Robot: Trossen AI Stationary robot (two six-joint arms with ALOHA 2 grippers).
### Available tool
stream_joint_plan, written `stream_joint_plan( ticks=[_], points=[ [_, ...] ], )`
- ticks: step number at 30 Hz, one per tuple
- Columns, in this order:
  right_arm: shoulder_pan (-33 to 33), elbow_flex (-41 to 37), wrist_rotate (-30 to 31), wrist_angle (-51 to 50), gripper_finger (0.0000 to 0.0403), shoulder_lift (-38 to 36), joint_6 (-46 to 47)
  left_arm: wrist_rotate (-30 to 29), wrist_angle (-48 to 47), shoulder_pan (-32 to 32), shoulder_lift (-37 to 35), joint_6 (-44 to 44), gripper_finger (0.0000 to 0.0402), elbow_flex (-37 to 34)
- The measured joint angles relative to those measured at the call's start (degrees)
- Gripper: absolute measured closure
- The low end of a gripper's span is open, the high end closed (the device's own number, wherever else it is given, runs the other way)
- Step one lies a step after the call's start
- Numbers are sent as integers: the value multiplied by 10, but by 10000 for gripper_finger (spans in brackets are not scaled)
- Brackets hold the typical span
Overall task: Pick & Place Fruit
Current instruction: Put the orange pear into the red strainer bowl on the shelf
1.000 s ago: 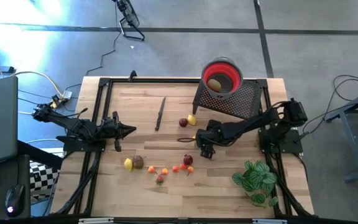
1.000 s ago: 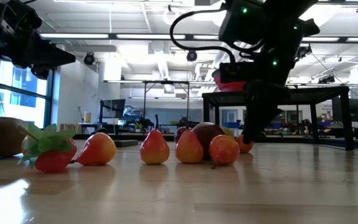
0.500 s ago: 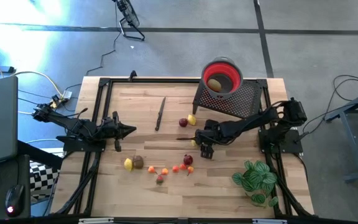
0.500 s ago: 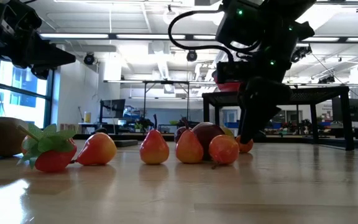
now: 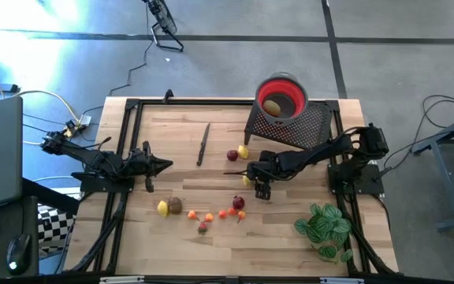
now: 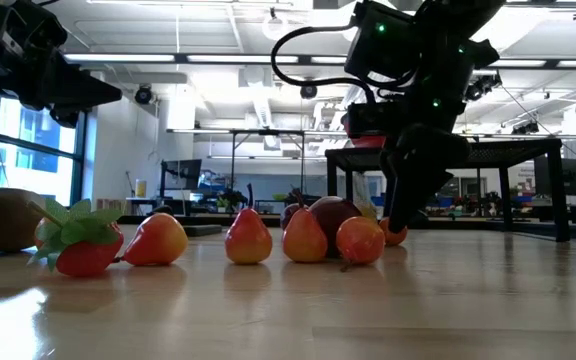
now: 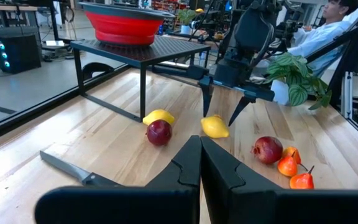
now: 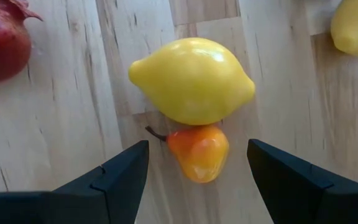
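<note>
My right gripper [image 5: 257,186] [image 8: 197,149] hangs open near the table's middle, pointing steeply down. Below it lie two pieces of fruit: a yellow lemon [image 8: 191,79] and a small orange pear [image 8: 197,154] that rests against the lemon. The fingers stand either side of the pear and touch nothing. A red pomegranate [image 8: 2,40] lies close by. More fruit lies in a row [image 5: 203,214] toward the near edge. A red apple [image 5: 232,155] and a yellow piece [image 5: 243,151] lie farther back. My left gripper [image 5: 168,165] [image 7: 201,167] waits shut at the left, pointing level.
A red bowl [image 5: 281,96] holding a yellow-brown piece sits on a black mesh stand [image 5: 302,126] at the far right. A thin dark knife [image 5: 203,143] lies left of centre. A green leafy plant [image 5: 325,229] stands at the near right corner. Bare wood lies along the near edge.
My right gripper has turned a little at the wrist above the lemon and the pear, and stays open. The fruit has not moved.
</note>
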Motion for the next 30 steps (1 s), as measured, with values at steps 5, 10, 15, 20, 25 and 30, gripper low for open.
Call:
stream_joint_plan(
  ticks=[5,10,15,20,25,30],
  points=[
    [-1,0,0,0,137,0,0,0,1,0,0,0,402,0],
    [0,0,-2,0,137,0,26,0,1,0,0,0,402,0],
    [0,0,-1,0,137,0,33,0,1,0,0,0,402,0],
    [-1,0,-1,3,137,0,30,0,1,0,0,0,402,0],
    [-1,0,-1,16,137,0,33,0,1,0,0,0,402,0],
    [-1,0,-1,26,137,0,34,0,1,0,0,0,402,0]
  ],
)
